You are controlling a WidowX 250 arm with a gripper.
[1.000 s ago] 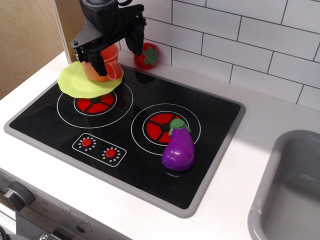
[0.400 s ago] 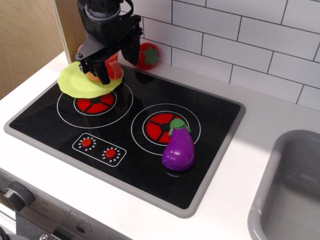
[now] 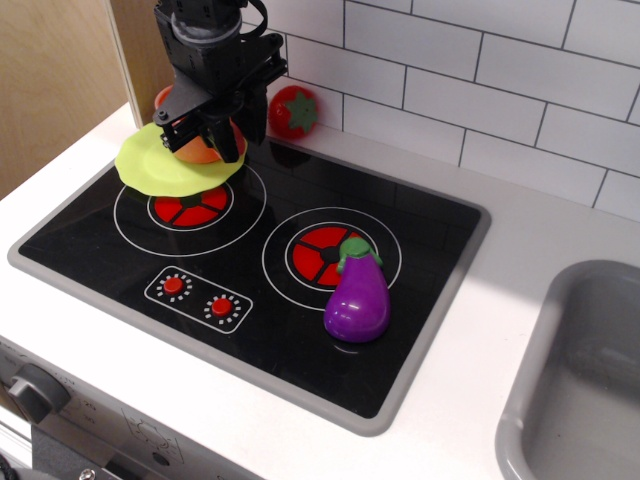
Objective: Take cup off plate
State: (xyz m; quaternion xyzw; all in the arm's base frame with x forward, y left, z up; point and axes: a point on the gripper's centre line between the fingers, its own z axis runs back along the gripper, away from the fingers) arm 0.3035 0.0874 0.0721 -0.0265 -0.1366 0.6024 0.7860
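On the plate, back-left of the hob: the cup [image 3: 197,148] sits just left of your gripper's fingers; its orange-red lower body and a sliver of rim at the left show, much of the rest of its body is hidden by the black fingers
Cup to fingers: the cup's body lies to their left, only its handle between them; one finger [image 3: 198,135] crosses its front, the other [image 3: 252,118] hangs at its right side; no sideways travel looks needed, only closing and lifting
Finger state: drawn in close around the cup's handle; you cannot tell whether they pinch it yet
Cup axis: seems upright; handle between the fingers, on the cup's right side
Plate: the plate [image 3: 155,165] overhangs the left burner [image 3: 188,205], tilted; judge that a straight-up lift clears its shallow rim
Neighbours: tomato [image 3: 294,109] just right of the gripper by the tiled wall [image 3: 480,70]; eggplant [image 3: 358,297] well apart on the right burner
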